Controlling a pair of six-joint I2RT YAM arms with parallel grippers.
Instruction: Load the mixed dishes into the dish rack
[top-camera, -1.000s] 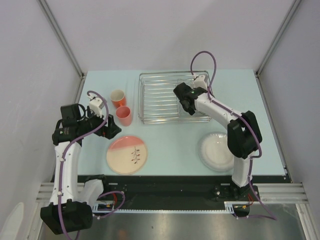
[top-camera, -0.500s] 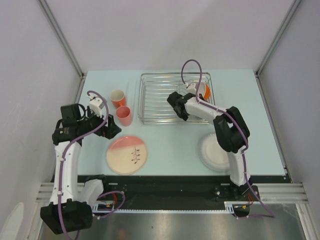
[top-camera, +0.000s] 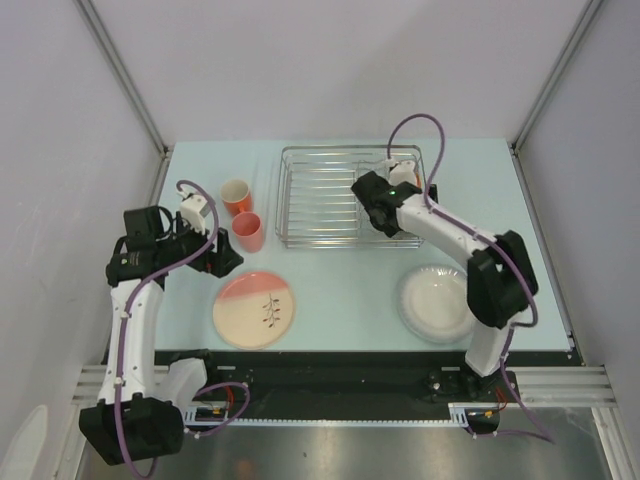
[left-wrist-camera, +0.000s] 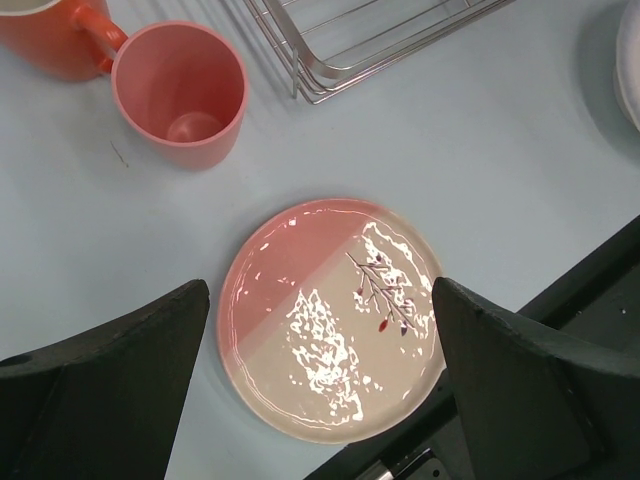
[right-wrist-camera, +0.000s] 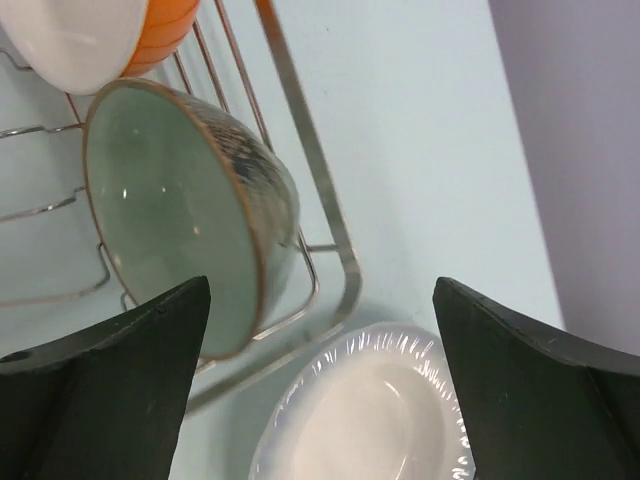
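Observation:
The dish rack (top-camera: 325, 195), a silver wire basket, stands at the back of the table. In the right wrist view a pale green bowl (right-wrist-camera: 180, 215) stands on edge in the rack's corner (right-wrist-camera: 325, 215), with a white-and-orange bowl (right-wrist-camera: 85, 35) behind it. My right gripper (right-wrist-camera: 320, 290) is open and empty just beside the green bowl, behind the large white plate (right-wrist-camera: 375, 415). In the top view the right gripper (top-camera: 385, 212) covers both bowls. My left gripper (left-wrist-camera: 320, 295) hangs open over the cream-and-pink plate (left-wrist-camera: 330, 320). An orange cup and a pink cup stand beyond it.
The white plate (top-camera: 437, 302) lies at the front right, the pink plate (top-camera: 255, 309) at the front left. The cups (top-camera: 248, 231) (top-camera: 236, 196) stand just left of the rack. The table's black front edge (left-wrist-camera: 560, 300) runs close to the pink plate.
The right arm swung left over the rack and back to its right end, covering the orange bowl again; its jaws now stand open. The left arm and the other dishes have not moved.

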